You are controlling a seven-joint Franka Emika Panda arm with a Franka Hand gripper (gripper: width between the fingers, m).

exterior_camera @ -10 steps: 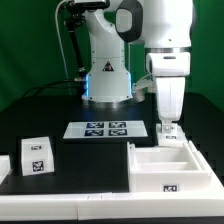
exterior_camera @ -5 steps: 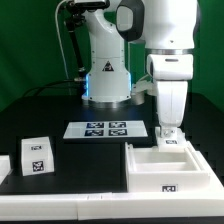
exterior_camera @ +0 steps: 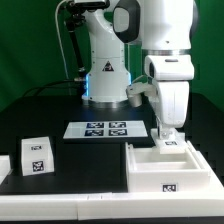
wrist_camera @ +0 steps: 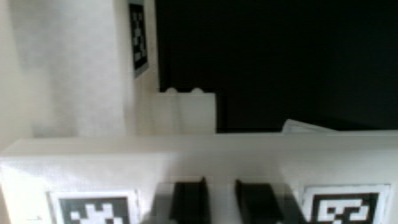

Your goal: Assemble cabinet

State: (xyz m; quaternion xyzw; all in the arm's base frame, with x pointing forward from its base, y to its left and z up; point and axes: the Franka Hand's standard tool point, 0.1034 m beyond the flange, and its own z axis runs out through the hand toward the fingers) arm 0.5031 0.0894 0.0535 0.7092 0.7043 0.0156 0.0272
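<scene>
The cabinet (exterior_camera: 170,168) is a large white box with tags, standing at the exterior view's right near the table's front. My gripper (exterior_camera: 168,133) points straight down over the cabinet's far wall, holding a separate white tagged piece. In the wrist view the held white piece (wrist_camera: 107,165) fills the lower half, with a tag on each side of my gripper (wrist_camera: 221,203). The two dark fingers (wrist_camera: 187,203) stand close together with a thin white strip of the held piece between them. An inner divider (wrist_camera: 187,112) shows beyond the piece.
A small white tagged block (exterior_camera: 37,155) stands at the exterior view's left, with another white piece (exterior_camera: 4,166) at the frame edge. The marker board (exterior_camera: 103,129) lies in the middle, in front of the robot base (exterior_camera: 105,75).
The hand has shifted a little toward the exterior view's left. The cabinet has edged the same way with it.
</scene>
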